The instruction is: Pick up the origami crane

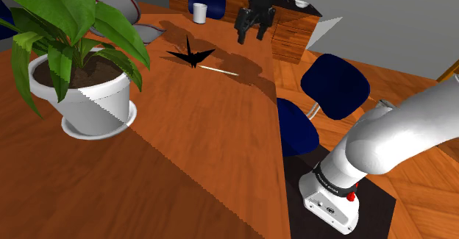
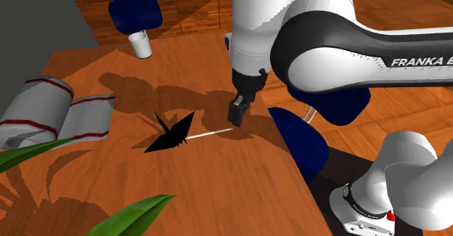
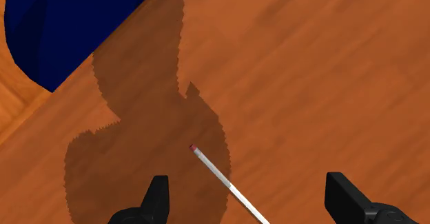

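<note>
Origami crane (image 1: 191, 54) (image 2: 170, 133): black, with pointed wings, lying on the wooden table (image 1: 206, 142), near the hand and off to one side of it, not touched by either finger.

Gripper (image 1: 254, 35) (image 2: 237, 115) (image 3: 249, 178) wide open, fingers (image 3: 157, 191) well apart, nothing clasped between them. Pointed down at the tabletop, probably hanging well above it, though hard to judge from these angles.

Thin white stick (image 1: 218, 70) (image 2: 210, 133) (image 3: 220, 178) flat on the wood, reaching from just beside the crane to the spot below the hand. Seen from the wrist, its red tip just ahead of the fingers and its shaft running back between them, touching neither.

Farther from the hand than the crane:
- White cup (image 1: 199, 12) (image 2: 141, 46), upright near the table edge.
- Rolled grey towel with red stripes (image 2: 43, 111), well past the crane.
- Leafy plant in a white pot (image 1: 88, 90) on a saucer, well apart from the hand.

Blue chair (image 1: 335, 83) beside the table, on the hand's side of it, close to the stand (image 1: 335, 201).
</note>
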You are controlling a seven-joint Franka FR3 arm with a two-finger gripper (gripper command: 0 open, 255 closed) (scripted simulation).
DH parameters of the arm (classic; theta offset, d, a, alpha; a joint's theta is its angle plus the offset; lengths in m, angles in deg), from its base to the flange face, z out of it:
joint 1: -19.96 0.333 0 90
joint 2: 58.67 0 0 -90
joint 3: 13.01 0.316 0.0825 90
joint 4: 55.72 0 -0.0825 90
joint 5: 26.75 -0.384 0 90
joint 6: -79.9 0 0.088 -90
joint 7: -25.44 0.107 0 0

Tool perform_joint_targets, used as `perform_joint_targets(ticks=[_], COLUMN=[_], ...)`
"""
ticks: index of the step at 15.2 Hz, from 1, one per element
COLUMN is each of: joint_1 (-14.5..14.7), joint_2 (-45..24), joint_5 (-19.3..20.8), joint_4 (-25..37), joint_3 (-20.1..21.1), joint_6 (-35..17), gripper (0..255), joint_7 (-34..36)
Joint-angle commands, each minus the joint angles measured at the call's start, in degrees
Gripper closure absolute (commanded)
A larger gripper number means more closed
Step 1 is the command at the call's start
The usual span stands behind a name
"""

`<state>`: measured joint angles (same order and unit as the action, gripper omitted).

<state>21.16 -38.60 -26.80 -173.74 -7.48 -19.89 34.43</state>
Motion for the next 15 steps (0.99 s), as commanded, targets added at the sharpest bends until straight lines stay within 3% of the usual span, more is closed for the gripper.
perform_joint_targets(ticks=[1,9,15], joint_1=[0.05,1.39,3.73], joint_2=[-4.62,-24.97,-42.26], joint_5=[0.03,1.58,3.18], joint_4=[3.70,22.02,41.58], joint_3=[1.04,3.89,4.26], joint_6=[0.20,2.59,8.12], gripper=[0,0,0], joint_7=[2.52,12.16,18.17])
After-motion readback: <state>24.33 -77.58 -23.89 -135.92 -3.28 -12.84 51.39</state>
